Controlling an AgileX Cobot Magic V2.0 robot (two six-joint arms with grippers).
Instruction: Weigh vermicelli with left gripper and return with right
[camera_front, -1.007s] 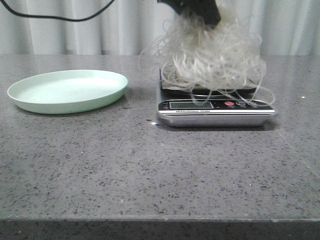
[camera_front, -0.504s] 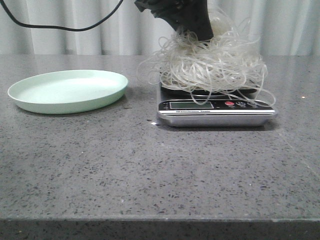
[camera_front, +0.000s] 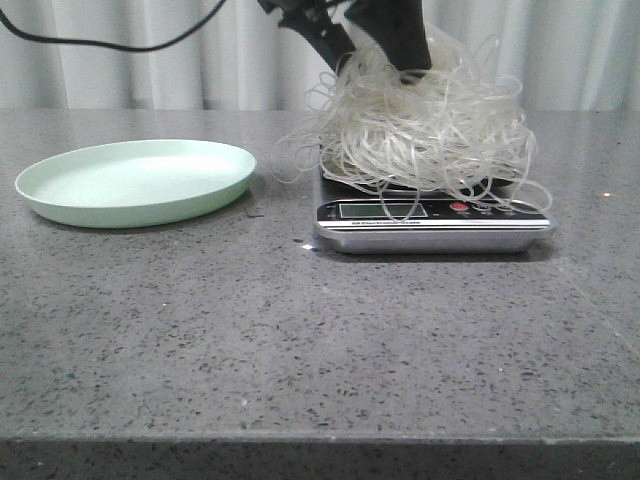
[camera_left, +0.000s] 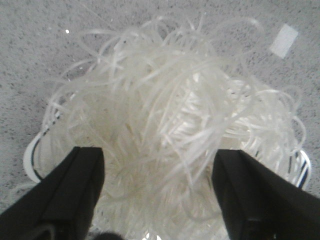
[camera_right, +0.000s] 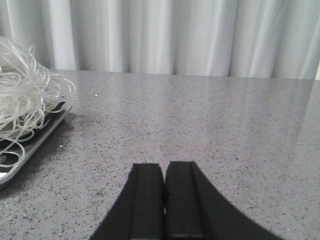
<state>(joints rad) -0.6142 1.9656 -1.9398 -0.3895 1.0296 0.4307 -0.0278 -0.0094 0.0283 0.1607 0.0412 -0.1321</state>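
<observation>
The vermicelli (camera_front: 428, 125), a fluffy mound of whitish strands, lies on the silver kitchen scale (camera_front: 432, 225) right of centre; loops hang over the display. My left gripper (camera_front: 372, 48) is right above the mound, its black fingers spread apart with their tips at the top strands. In the left wrist view it (camera_left: 157, 165) is open, with the vermicelli (camera_left: 170, 115) between and below the fingers. The empty pale green plate (camera_front: 137, 181) sits at the left. My right gripper (camera_right: 163, 175) is shut and empty, low over the table, with the vermicelli (camera_right: 22, 100) and scale (camera_right: 30, 147) off to its side.
A grey speckled stone table (camera_front: 300, 340) carries everything. White curtains (camera_front: 560, 50) hang behind. A black cable (camera_front: 110, 42) droops at the upper left. A small white label (camera_left: 284, 41) lies on the table beyond the scale in the left wrist view.
The vermicelli has come down onto the scale and settled. My left gripper has opened and let go of it.
</observation>
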